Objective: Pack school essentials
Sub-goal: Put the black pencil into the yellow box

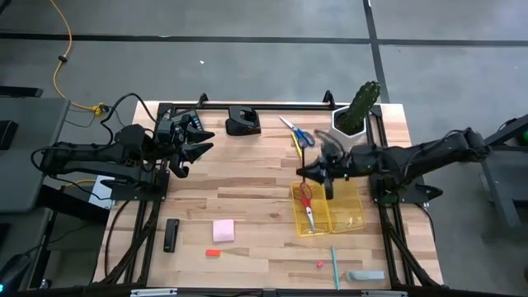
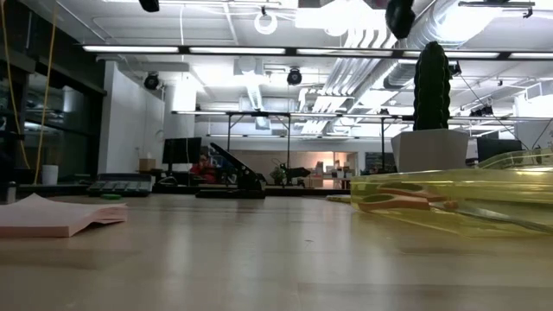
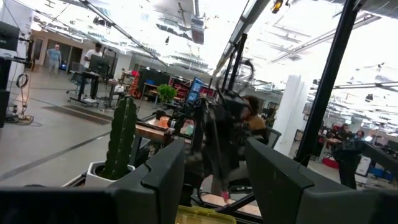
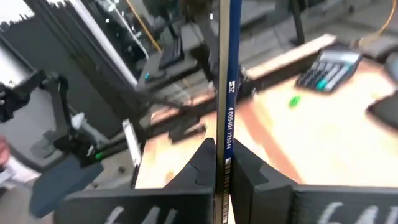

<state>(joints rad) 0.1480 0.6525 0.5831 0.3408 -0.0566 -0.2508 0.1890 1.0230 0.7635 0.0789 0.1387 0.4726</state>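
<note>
My right gripper [image 1: 313,171] hangs high above the far edge of the clear yellow tray [image 1: 351,216], shut on a thin blue pen [image 4: 226,74]. Red-handled scissors [image 1: 305,200] lie in the tray. Blue-handled scissors [image 1: 299,134] and a yellow pen [image 1: 295,149] lie flat near the cactus [image 1: 360,106]. The pink sticky pad [image 1: 223,230], two red bits [image 1: 213,253] and a teal pen [image 1: 335,268] lie flat near the front edge. My left gripper [image 1: 200,140] waits open, raised at the far left and holding nothing. My right gripper pinches the blue pen's shaft [image 4: 227,134] between its two fingers. The fingers [image 4: 202,163] come roughly level from the table's right and lie across the pen. The pen stands close to upright in the hold, lifted clear of the table and the tray.
A black device [image 1: 243,122] sits at the far edge, and a black bar [image 1: 171,235] and a grey block [image 1: 365,275] lie toward the front. The cactus pot [image 2: 429,149] stands just behind the tray [image 2: 484,194]. Bare wood stretches across the table's middle.
</note>
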